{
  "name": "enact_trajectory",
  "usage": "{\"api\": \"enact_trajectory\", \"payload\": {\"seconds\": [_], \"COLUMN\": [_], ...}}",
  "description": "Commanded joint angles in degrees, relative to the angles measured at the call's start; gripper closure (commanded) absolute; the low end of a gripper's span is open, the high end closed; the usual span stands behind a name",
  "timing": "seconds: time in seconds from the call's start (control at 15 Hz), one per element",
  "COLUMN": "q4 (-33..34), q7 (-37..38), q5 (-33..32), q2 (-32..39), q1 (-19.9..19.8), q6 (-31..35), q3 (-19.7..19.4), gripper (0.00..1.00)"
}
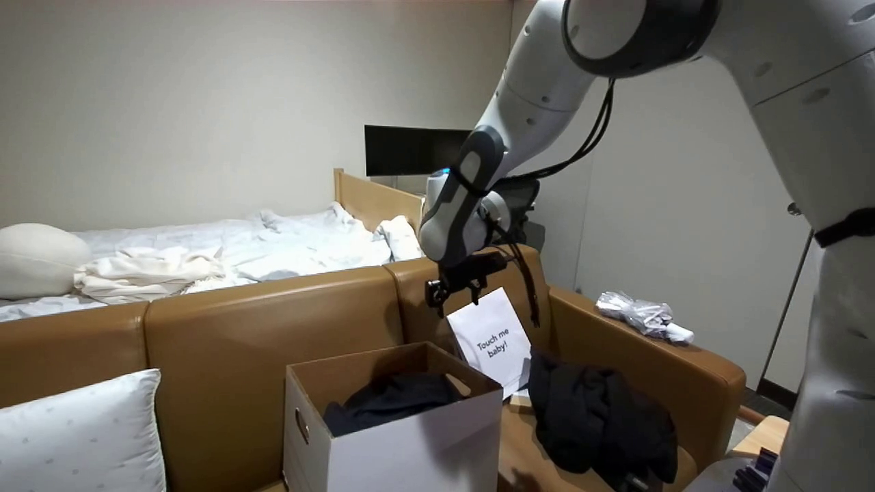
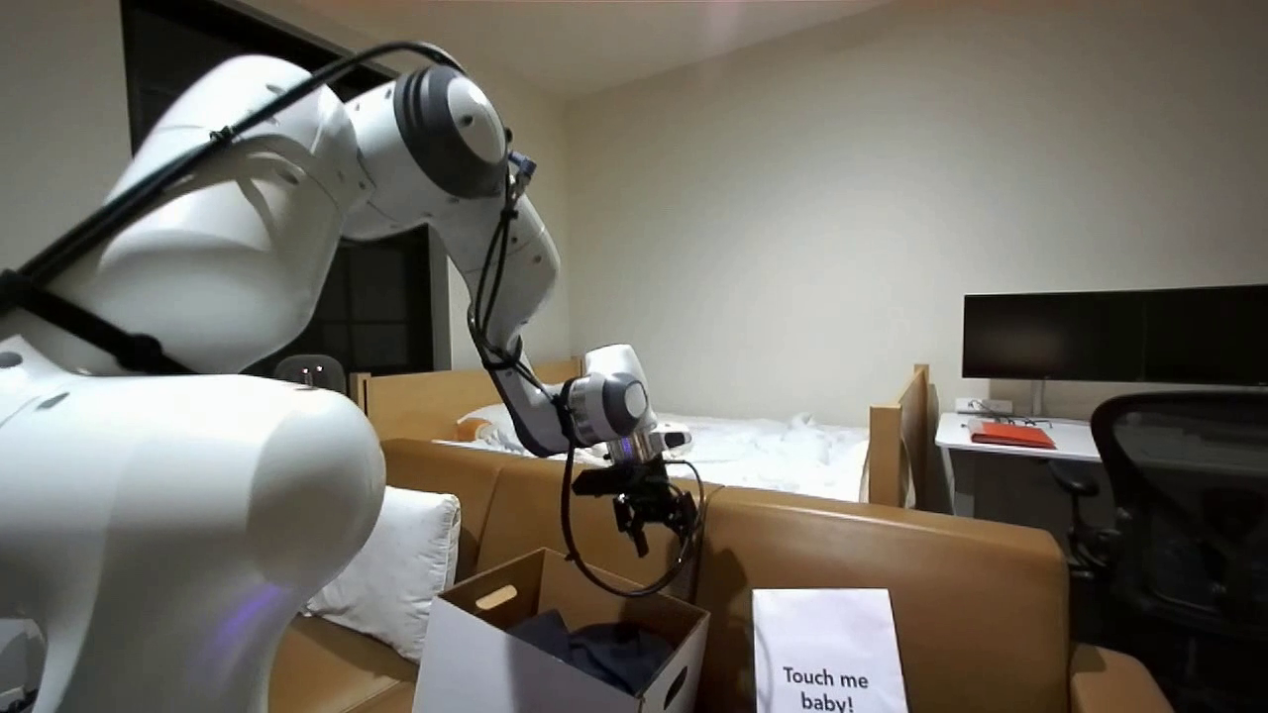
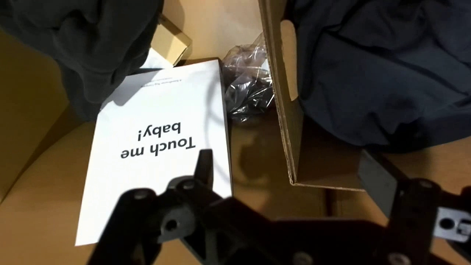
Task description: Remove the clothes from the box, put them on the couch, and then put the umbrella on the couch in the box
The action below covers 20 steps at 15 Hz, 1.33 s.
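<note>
One arm point(image 1: 540, 75), bent, sloping downward; pincer point(image 3: 285, 156) spread wide.
In an exterior view we list the pincer at the box's point(image 1: 413, 458) one o'clock, dark clothes point(image 1: 393, 400) inside; black garment heap point(image 1: 598, 417), three o'clock, on the couch point(image 1: 273, 314).

In front of me, a white board point(image 1: 489, 342) lettered "Touch me baby!" leans back in both exterior views; my wrist view shows its words upside down, with a small tan cardboard piece point(image 3: 170, 41) nearby. A white pillow point(image 1: 85, 437) sits propped at a tilt. Beyond, I see a bed point(image 1: 379, 196) with wooden ends, strewn with rumpled white sheets point(image 1: 301, 246), a bunched cream cloth point(image 1: 147, 271) just beside a rounded cushion point(image 1: 41, 260). In an exterior view, a red folder point(image 2: 1010, 434) lies on a white tabletop point(image 2: 955, 431) below a wide dark display point(image 2: 1100, 337), near a black mesh office chair point(image 2: 1189, 495).
</note>
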Motion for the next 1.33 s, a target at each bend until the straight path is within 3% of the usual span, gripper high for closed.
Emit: {"api": "enact_trajectory", "payload": {"seconds": [0.0, 0.2, 0.4, 0.53, 0.87, 1.07, 1.27], "q4": [15.2, 24.7, 30.0, 28.8, 19.3, 16.6, 16.8], "q7": [14.5, 24.5, 35.6, 39.9, 38.0, 37.6, 40.4], "q5": [-2.0, -1.2, -3.2, -10.8, -18.2, -17.0, -12.9], "q2": [11.2, 15.2, 14.7, 13.4, 11.2, 14.2, 17.9], "q1": [-3.4, -3.7, -2.1, 1.7, 2.4, 0.9, -1.3], "q6": [-8.4, -15.4, -23.5, -29.9, -38.4, -42.0, -38.7], "q3": [4.3, 5.3, 5.2, 4.4, 13.3, 17.9, 20.9], "gripper": [0.00, 0.00, 0.00, 0.00, 0.00, 0.00, 0.00]}}
